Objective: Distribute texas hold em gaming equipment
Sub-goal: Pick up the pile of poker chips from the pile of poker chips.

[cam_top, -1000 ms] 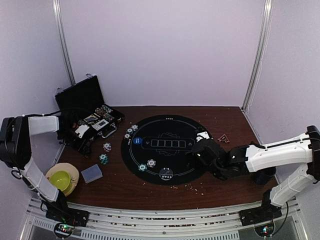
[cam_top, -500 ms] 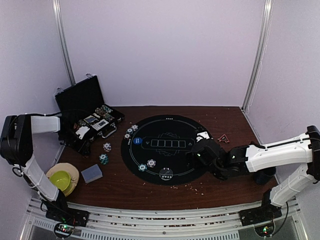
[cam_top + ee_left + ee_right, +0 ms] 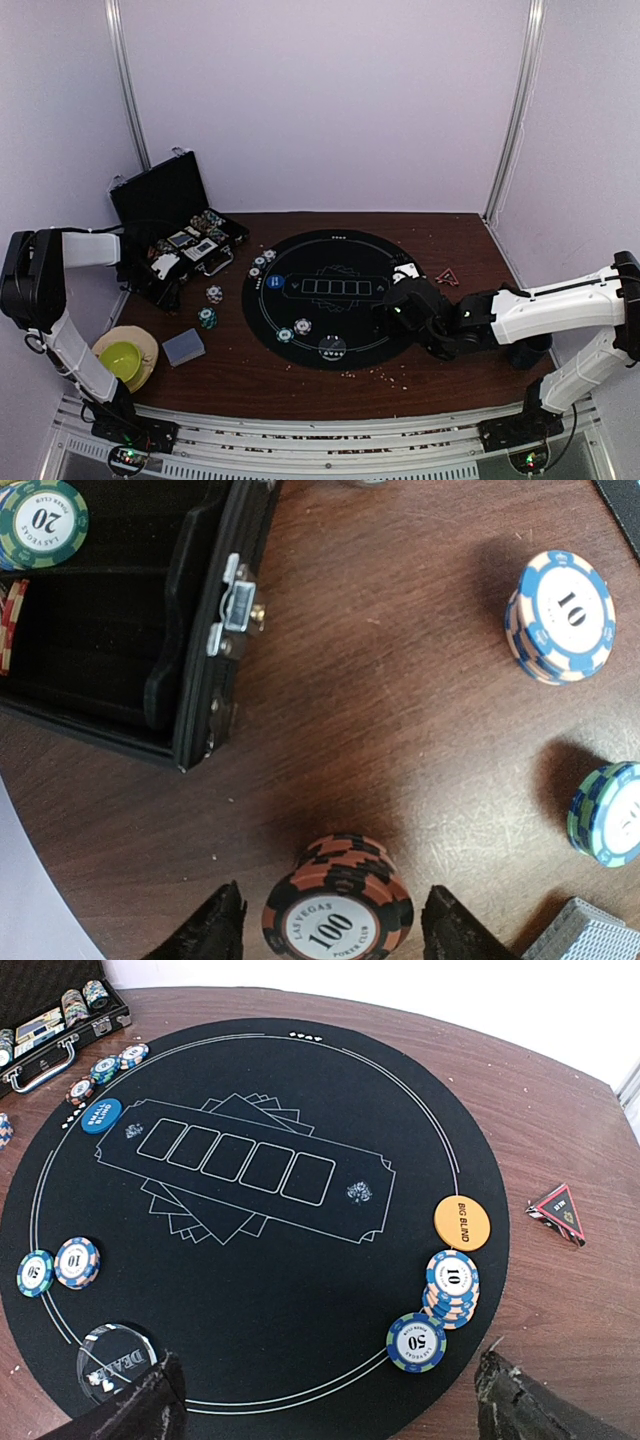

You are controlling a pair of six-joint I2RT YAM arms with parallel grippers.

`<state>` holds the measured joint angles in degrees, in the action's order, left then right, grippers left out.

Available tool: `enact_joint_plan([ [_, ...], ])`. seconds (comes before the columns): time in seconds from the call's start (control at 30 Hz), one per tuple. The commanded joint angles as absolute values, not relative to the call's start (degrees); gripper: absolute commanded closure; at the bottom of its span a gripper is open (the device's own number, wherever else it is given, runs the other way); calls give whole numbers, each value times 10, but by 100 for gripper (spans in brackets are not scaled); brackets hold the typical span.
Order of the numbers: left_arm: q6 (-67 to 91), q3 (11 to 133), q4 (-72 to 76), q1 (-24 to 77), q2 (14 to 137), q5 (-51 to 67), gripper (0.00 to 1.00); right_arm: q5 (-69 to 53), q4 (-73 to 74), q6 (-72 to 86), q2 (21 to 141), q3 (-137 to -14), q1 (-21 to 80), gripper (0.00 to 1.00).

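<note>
Left pincer [image 3: 332, 912] straddles orange-black chip stack [image 3: 338, 920] — "LAS VEGAS 100 POKER CLUB".

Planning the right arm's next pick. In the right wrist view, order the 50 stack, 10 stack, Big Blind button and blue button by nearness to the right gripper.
From the right gripper:
1. 50 stack, near right.
2. 10 stack, just beyond.
3. Big Blind button, farther back.
4. blue button, far left.
</note>
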<state>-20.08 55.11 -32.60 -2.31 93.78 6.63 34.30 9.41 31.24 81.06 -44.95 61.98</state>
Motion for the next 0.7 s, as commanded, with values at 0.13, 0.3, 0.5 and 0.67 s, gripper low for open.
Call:
enact_joint_plan([
  [0.13, -209, 543, -311, -29, 942, 69, 41, 352, 97, 308, 813, -450, 622, 0],
  [0.3, -208, 544, -310, -28, 940, 69, 43, 351, 97, 308, 815, -450, 621, 0],
  [0.5, -207, 546, -311, -28, 936, 69, 50, 351, 97, 307, 816, -452, 622, 0],
  [0.67, -207, 547, -311, -28, 935, 66, 51, 351, 97, 307, 817, -452, 622, 0],
])
